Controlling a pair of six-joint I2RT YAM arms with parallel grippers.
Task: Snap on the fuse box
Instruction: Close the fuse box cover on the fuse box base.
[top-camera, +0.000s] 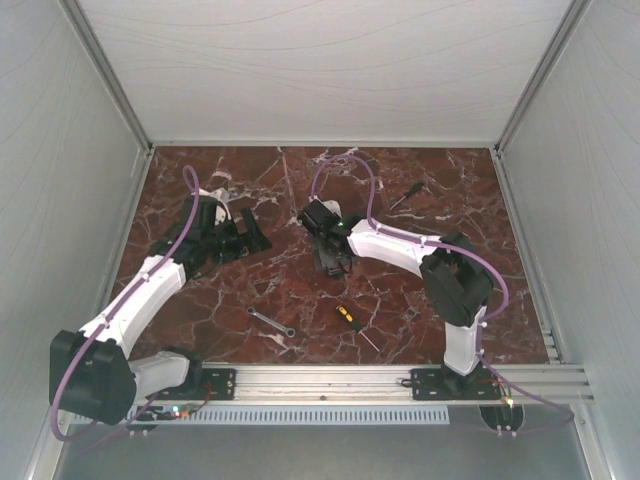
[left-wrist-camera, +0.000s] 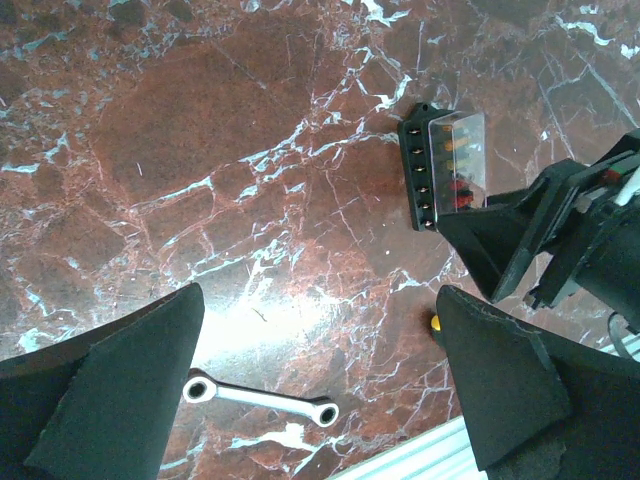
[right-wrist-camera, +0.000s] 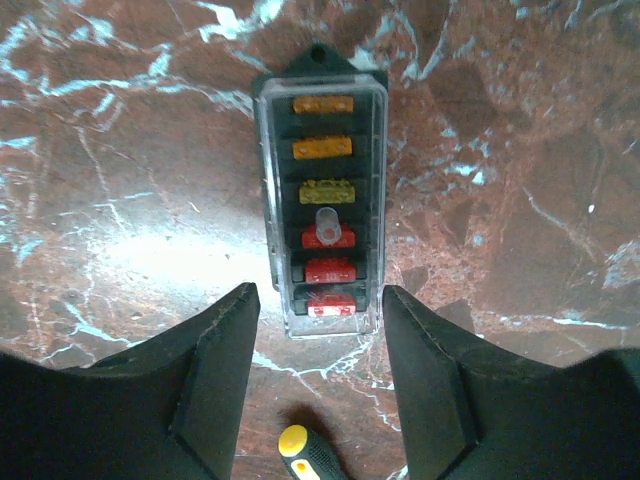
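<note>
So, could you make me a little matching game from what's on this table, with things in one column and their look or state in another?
Things:
1 fuse box
2 wrench
3 screwdriver
4 left tool

Look or state:
A silver
B yellow-and-black handle
C wide open, holding nothing
D clear cover over coloured fuses

Pairs: 1-D, 2-A, 3-B, 4-C

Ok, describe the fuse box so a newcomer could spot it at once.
On the red marble table, look near the middle, at the tips of the right gripper. The fuse box is a black block under a clear cover showing a row of orange, yellow and red fuses, unlike the silver wrench and yellow-handled screwdriver nearer the arms.
</note>
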